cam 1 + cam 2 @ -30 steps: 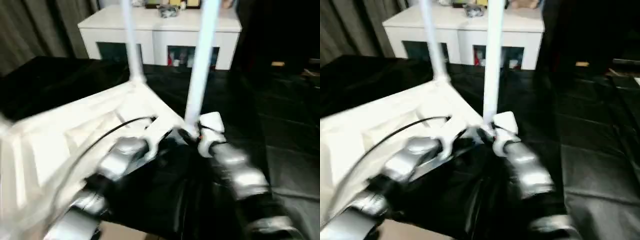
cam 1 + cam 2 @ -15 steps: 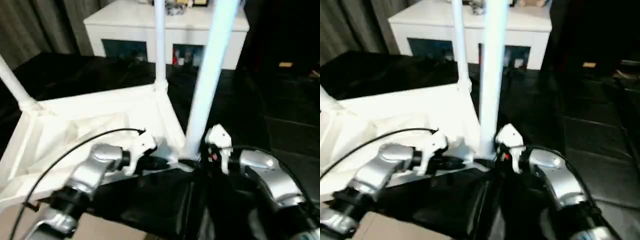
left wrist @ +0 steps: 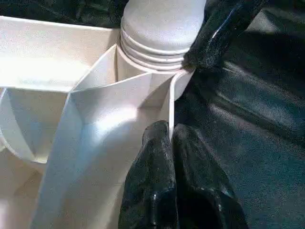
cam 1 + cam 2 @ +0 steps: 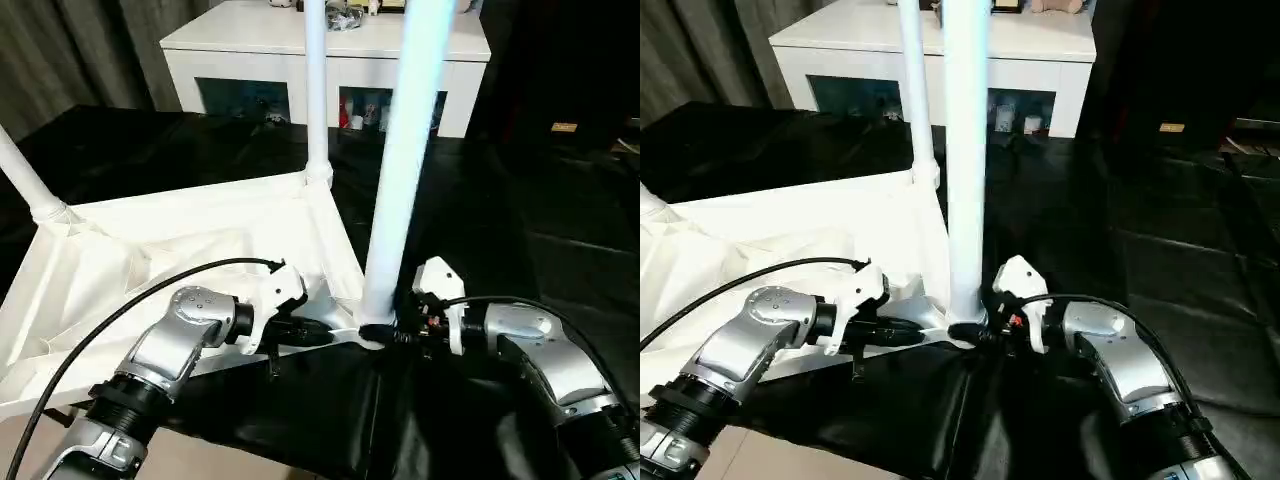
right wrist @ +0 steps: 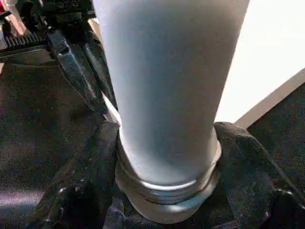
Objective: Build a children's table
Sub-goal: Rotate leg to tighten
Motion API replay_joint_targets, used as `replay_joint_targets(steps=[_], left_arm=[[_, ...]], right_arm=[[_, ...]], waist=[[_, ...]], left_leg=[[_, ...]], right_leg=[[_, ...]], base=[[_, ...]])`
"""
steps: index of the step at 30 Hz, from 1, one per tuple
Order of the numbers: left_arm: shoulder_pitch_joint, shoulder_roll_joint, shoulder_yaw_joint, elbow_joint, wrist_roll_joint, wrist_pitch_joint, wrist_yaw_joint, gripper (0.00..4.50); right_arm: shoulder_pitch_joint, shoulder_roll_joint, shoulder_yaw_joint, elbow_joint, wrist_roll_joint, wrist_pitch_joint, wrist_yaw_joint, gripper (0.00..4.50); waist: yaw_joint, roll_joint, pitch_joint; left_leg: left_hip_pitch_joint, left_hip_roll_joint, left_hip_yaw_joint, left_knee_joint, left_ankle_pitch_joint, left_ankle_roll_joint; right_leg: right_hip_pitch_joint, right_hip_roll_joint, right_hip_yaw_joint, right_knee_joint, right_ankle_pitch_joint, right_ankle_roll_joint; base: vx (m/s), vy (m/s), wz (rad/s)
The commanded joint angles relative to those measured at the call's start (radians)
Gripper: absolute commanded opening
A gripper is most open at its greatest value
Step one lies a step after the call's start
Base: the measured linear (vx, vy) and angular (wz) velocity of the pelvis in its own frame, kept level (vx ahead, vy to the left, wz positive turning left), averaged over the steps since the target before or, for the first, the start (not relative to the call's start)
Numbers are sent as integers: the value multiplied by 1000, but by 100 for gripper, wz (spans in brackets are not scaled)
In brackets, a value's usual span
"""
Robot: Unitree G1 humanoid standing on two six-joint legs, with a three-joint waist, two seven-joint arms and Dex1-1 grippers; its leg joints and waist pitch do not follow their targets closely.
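The children's table lies upside down, its ribbed white top (image 4: 170,250) on the black cloth and its legs pointing up. The near leg (image 4: 400,170) stands in the corner socket closest to me. My left gripper (image 4: 312,330) is shut on the thin raised rim (image 3: 170,109) just beside that corner, its fingers (image 3: 152,176) pinching the edge. My right gripper (image 4: 385,336) is shut around the base of the near leg (image 5: 167,86), one black finger (image 5: 88,191) on each side of the threaded collar. A far leg (image 4: 316,90) and a left leg (image 4: 25,175) also stand upright.
A white cabinet (image 4: 320,60) with dark glass doors stands behind the table. Black cloth (image 4: 540,220) covers the surface to the right and front. A black cable (image 4: 130,310) loops from my left arm over the table top. Grey curtains (image 4: 80,50) hang at the back left.
The head view has shifted and steadied. The table top now lies closer to me and turned, and the near leg stands as upright as before. Both grippers stay at the same corner.
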Motion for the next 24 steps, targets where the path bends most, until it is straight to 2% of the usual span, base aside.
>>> replay_joint_targets(steps=[1, 5, 7, 8, 9, 10, 11, 12, 13, 14, 15, 16, 17, 18, 19, 20, 21, 23, 24], left_arm=[[-3, 13, 21, -43, -26, 11, -6, 0], [-2, 13, 21, -44, -24, 15, -5, 0], [-11, -5, 29, -18, -8, 11, 38, 0], [-36, -40, 48, 39, 14, -18, 122, 0], [-36, -40, 48, 39, 14, -18, 122, 0], [-55, -66, 61, 79, 30, -39, 181, 0], [-87, -100, 71, 136, 57, -58, 268, 0], [-87, -100, 71, 136, 57, -58, 268, 0], [-124, -139, 76, 199, 88, -68, 364, 0], [-124, -139, 76, 199, 88, -68, 364, 0], [-124, -139, 76, 199, 88, -68, 364, 0], [-146, -161, 81, 232, 101, -67, 421, 0], [-171, -188, 89, 273, 113, -60, 492, 0], [-193, -211, 96, 310, 123, -59, 554, 0], [-214, -236, 98, 348, 133, -54, 614, 0], [-214, -236, 98, 348, 133, -54, 614, 0], [-225, -250, 98, 370, 140, -50, 648, 0], [-240, -267, 97, 408, 153, -66, 680, 0], [-246, -276, 89, 431, 164, -82, 685, 0]], right_arm=[[2, 0, 3, -13, 17, 9, 20, 270], [5, 6, -2, -10, 18, 13, 10, 267], [-3, 42, -24, 15, 5, 20, -65, 267], [-17, 86, -45, 50, -21, 29, -171, 267], [-17, 86, -45, 50, -21, 29, -171, 267], [-28, 116, -60, 74, -40, 36, -245, 267], [-40, 172, -92, 103, -58, 64, -379, 267], [-40, 172, -92, 103, -58, 64, -379, 267], [-53, 242, -134, 132, -73, 107, -542, 267], [-53, 242, -134, 132, -73, 107, -542, 267], [-53, 242, -134, 132, -73, 107, -542, 267], [-58, 274, -153, 148, -85, 125, -626, 267], [-63, 304, -168, 172, -107, 135, -720, 266], [-68, 330, -176, 194, -129, 134, -802, 266], [-74, 359, -181, 212, -155, 125, -885, 266], [-74, 359, -181, 212, -155, 125, -885, 266], [-77, 377, -183, 221, -170, 118, -933, 266], [-80, 405, -168, 226, -190, 107, -956, 266], [-84, 424, -154, 230, -194, 91, -943, 266]], waist=[[2, -14, -62], [2, -14, -61], [0, -14, -61], [-3, -15, -59], [-4, -17, -59], [-5, -18, -60], [-6, -20, -59], [-10, -17, -55], [-15, -19, -60], [-13, -18, -61], [-14, -20, -62], [-13, -19, -63], [-13, -15, -63], [-15, -15, -64], [-13, -13, -64], [-11, -16, -64], [-7, -16, -65], [-8, -15, -65], [-7, -11, -64]], left_leg=[[3, 9, 5, -68, -203, 74], [3, 8, 5, -68, -208, 73], [2, 7, 6, -68, -208, 68], [-1, 6, 6, -68, -206, 66], [1, 3, 7, -69, -217, 51], [2, 3, 5, -69, -220, 47], [2, 2, 5, -70, -218, 43], [1, 1, 6, -72, -221, 38], [3, -1, 3, -72, -216, 17], [5, -1, 3, -72, -218, 15], [2, 0, 1, -72, -215, 16], [0, 0, 1, -71, -210, 20], [3, 0, 4, -69, -197, 24], [1, -3, 4, -68, -179, 16], [6, -3, 4, -68, -178, 9], [6, -3, 4, -69, -187, 8], [2, -3, 3, -69, -183, 16], [3, -3, 3, -70, -188, 21], [4, -4, 4, -70, -197, 21]], right_leg=[[55, -29, 22, -57, -164, -258], [55, -28, 21, -58, -169, -259], [54, -28, 22, -58, -175, -256], [52, -27, 22, -60, -178, -255], [52, -28, 21, -64, -214, -244], [55, -29, 20, -64, -227, -238], [53, -28, 21, -66, -234, -228], [49, -24, 22, -69, -250, -223], [52, -26, 22, -67, -256, -211], [50, -26, 21, -68, -254, -209], [56, -29, 21, -66, -244, -206], [57, -29, 21, -65, -230, -207], [50, -27, 23, -65, -202, -212], [51, -25, 23, -64, -185, -213], [49, -25, 23, -64, -182, -215], [50, -26, 23, -65, -185, -218], [57, -28, 22, -64, -174, -215], [56, -27, 22, -64, -168, -211], [51, -28, 23, -67, -179, -209]], base=[[0, 0, 0], [0, 0, 0], [0, 0, 0], [0, 0, 0], [0, 0, 0], [0, 0, 0], [0, 0, 0], [0, 0, 0], [0, 0, 0], [0, 0, 0], [0, 0, 0], [0, 0, 0], [0, 0, 0], [0, 0, 0], [0, 0, 0], [0, 0, 0], [0, 0, 0], [0, 0, 0], [0, 0, 0]])
